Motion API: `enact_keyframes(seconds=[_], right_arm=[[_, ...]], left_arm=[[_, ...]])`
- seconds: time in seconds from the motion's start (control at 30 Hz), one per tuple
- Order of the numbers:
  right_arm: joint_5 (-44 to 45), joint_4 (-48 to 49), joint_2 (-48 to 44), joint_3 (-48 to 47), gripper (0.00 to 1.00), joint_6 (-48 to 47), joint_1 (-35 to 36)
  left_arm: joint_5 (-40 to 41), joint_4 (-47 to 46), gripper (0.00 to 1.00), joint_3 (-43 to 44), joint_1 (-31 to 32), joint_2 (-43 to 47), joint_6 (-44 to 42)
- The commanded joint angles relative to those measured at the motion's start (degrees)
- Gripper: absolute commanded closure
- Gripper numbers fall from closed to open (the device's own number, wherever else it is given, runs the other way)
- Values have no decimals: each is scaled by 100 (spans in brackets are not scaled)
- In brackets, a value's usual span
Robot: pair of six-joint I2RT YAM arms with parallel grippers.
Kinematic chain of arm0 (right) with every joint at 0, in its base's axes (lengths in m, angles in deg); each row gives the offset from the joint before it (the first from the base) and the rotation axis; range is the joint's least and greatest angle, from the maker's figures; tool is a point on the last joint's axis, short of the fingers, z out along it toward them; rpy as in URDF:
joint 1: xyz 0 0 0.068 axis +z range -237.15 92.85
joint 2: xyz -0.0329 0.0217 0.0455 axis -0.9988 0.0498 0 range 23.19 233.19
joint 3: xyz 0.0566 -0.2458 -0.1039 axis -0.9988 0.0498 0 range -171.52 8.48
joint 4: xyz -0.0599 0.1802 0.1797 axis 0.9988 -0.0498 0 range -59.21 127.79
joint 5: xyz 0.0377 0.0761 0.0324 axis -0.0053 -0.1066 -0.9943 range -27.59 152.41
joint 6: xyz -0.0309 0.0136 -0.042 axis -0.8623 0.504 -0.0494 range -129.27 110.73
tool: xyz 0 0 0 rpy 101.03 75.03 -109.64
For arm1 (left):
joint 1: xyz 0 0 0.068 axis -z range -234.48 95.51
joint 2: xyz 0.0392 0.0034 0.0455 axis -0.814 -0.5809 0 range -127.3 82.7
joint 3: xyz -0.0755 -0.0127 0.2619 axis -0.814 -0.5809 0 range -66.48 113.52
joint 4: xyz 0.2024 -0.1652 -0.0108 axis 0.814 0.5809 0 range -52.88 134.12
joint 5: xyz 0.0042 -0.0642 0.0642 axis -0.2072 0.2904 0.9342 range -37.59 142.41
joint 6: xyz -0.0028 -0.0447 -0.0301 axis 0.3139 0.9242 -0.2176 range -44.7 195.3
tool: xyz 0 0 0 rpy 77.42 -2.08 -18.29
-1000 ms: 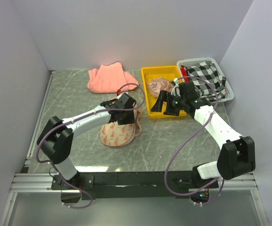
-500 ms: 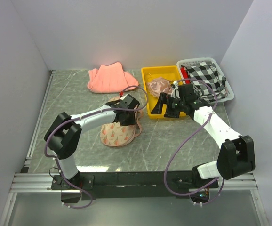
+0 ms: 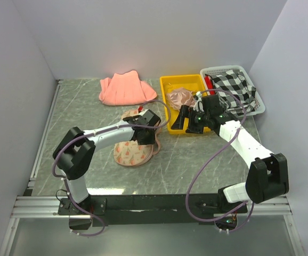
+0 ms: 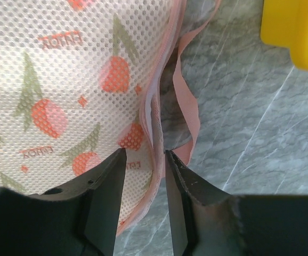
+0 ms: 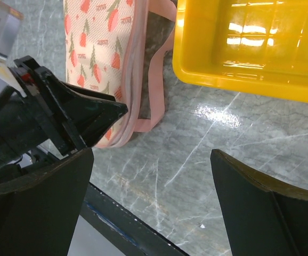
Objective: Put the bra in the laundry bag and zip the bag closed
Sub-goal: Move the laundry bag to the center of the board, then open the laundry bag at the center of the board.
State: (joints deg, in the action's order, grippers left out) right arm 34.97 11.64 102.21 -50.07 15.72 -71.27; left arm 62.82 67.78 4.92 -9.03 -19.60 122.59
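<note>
Bra [image 3: 179,98] sits in my yellow tray [image 3: 171,114], right gripper [image 3: 190,122] spread beside it, left gripper [image 4: 145,184] open around the laundry bag [image 4: 63,90] edge.

Top view high, looks down; wrist views close, share laundry bag [image 4: 63,90] edge.

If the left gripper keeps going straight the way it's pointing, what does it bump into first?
Probably the laundry bag: the left gripper points down at its pink zip edge, which sits right between the fingers. The marble table is just beneath, though depth is hard to judge.
</note>
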Motion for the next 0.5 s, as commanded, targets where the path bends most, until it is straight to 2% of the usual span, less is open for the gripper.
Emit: enact_keyframes(seconds=[0.0,0.13,0.27,0.37,0.43,0.47], right_arm=[[37,128,-19,-25,1,-74,12],[46,128,-45,-8,1,-74,12],[63,110,-63,1,1,-74,12],[90,84,-71,1,1,-91,12],[99,75,-80,1,1,-91,12],[99,75,-71,1,1,-91,12]], left_arm=[[127,-69,59,269,43,-97,-18],[206,-16,61,357,52,-167,-44],[294,-7,80,358,87,-176,-35],[312,11,80,349,131,-158,-53],[312,46,77,375,131,-194,-44],[312,46,72,375,139,-202,-53]])
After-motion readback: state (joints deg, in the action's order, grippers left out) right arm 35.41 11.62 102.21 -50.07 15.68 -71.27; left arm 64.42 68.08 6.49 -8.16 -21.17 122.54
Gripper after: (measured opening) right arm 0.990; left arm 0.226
